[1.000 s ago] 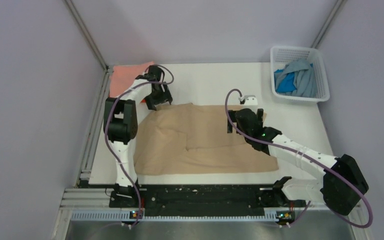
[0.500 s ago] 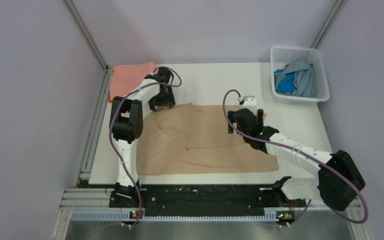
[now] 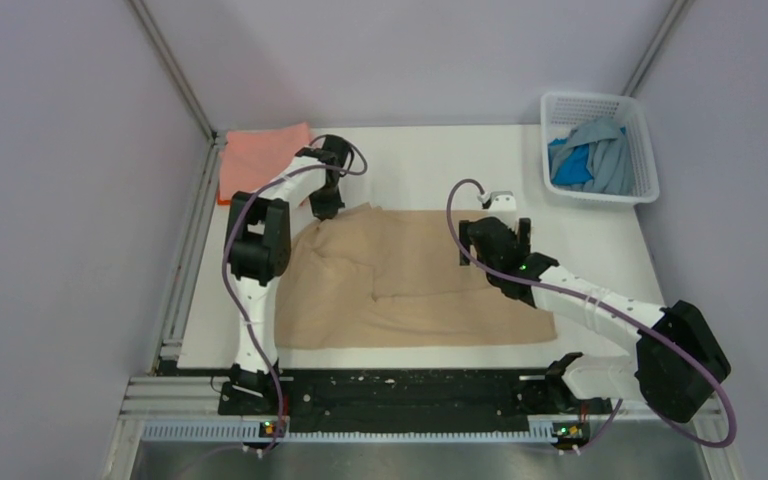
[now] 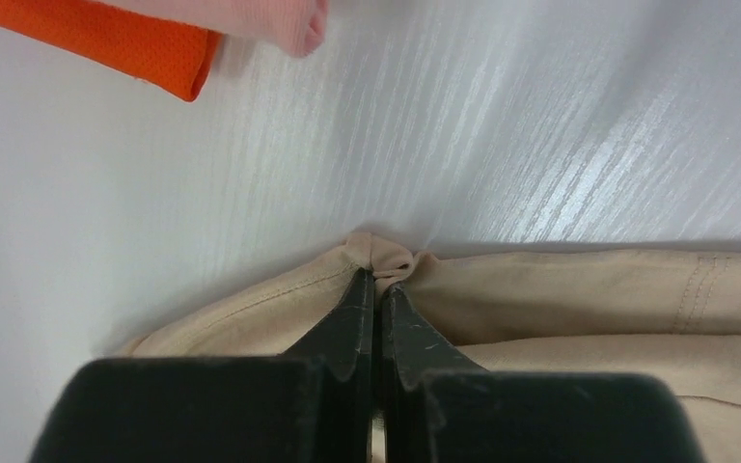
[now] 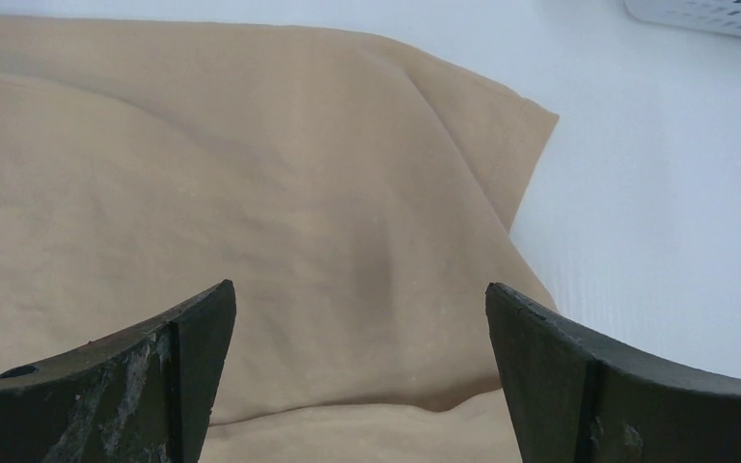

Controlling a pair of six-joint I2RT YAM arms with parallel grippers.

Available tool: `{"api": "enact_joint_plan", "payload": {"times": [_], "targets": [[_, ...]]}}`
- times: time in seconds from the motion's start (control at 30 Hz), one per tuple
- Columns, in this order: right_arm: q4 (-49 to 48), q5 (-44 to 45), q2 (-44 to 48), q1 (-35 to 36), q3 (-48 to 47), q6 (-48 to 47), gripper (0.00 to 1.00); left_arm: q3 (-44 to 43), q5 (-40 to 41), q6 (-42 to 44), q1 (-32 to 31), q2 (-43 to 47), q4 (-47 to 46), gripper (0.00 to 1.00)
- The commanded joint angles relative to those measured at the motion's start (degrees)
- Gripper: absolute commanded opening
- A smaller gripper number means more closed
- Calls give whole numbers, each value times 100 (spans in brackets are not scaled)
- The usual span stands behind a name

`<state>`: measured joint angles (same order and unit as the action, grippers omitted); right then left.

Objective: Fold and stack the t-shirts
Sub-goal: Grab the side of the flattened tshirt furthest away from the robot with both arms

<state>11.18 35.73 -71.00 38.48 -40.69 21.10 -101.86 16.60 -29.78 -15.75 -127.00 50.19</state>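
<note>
tan t-shirt (image 3: 410,275): spread flat with a few creases across the middle of the white table (image 3: 430,160), its upper left corner bunched up.
left gripper (image 4: 377,285): at the upper left corner of the tan shirt, jaws pressed together on a small pinch of the shirt's hem; the fold of cloth pokes out just past the fingertips.
left gripper from above (image 3: 323,210): the arm reaches up the left side of the frame, the tip at the cloth's edge.
right gripper (image 5: 357,286): jaws spread wide with nothing between them, over the upper right part of the tan shirt near its folded corner.
right gripper from above (image 3: 493,238): right of centre; whether its fingers touch the cloth cannot be told.
salmon pink t-shirt (image 3: 260,155): folded in the table's upper left corner, near the left gripper.
orange t-shirt (image 4: 116,43): its edge shows beside the pink one, upper left of the left wrist view.
basket (image 3: 600,105): white lattice, upper right, well apart from the tan shirt.
blue t-shirt (image 3: 570,170) and light blue-grey t-shirt (image 3: 605,140): crumpled together in the basket.
</note>
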Motion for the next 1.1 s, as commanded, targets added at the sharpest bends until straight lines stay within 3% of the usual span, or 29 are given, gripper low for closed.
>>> {"api": "enact_joint_plan", "payload": {"times": [0.0, 0.17, 0.4, 0.5, 0.53, 0.6, 0.7, 0.77, 0.93, 1.0, 1.07], "targets": [[-59, 192, 202, -55, 66, -2, 99, 145, 517, -442, 83, 221, 258, 0], [-80, 231, 243, -58, 128, -1, 99, 262, 967, -1291, 108, 1198, 113, 0], [-115, 293, 263, -57, 182, -4, 99, 1611, 1377, -1924, 77, 2284, -742, 1], [-121, 275, 242, -56, 171, 0, 99, 1535, 2034, -2137, 108, 2139, -487, 34], [-117, 270, 242, -59, 167, 7, 99, 1326, 2328, -2254, 141, 1993, -142, 56], [-81, 298, 245, -60, 138, 5, 99, 636, 2822, -2605, 259, 1600, 798, 83], [-70, 283, 234, -60, 101, 24, 99, -87, 3036, -2889, 417, 1327, 1711, 97], [-128, 173, 186, -60, 75, 32, 99, 116, 2639, -2580, 415, 1600, 1231, 99], [-471, -724, -418, -252, -233, 154, 99, 1685, -123, -1092, 420, 2321, -1259, 99], [-640, -1287, -844, -408, -454, 215, 99, 1935, -1021, -866, 415, 2301, -1749, 99], [-776, -1527, -1343, -523, -677, 315, 99, 1814, -1412, -783, 415, 2079, -1715, 99]]}}
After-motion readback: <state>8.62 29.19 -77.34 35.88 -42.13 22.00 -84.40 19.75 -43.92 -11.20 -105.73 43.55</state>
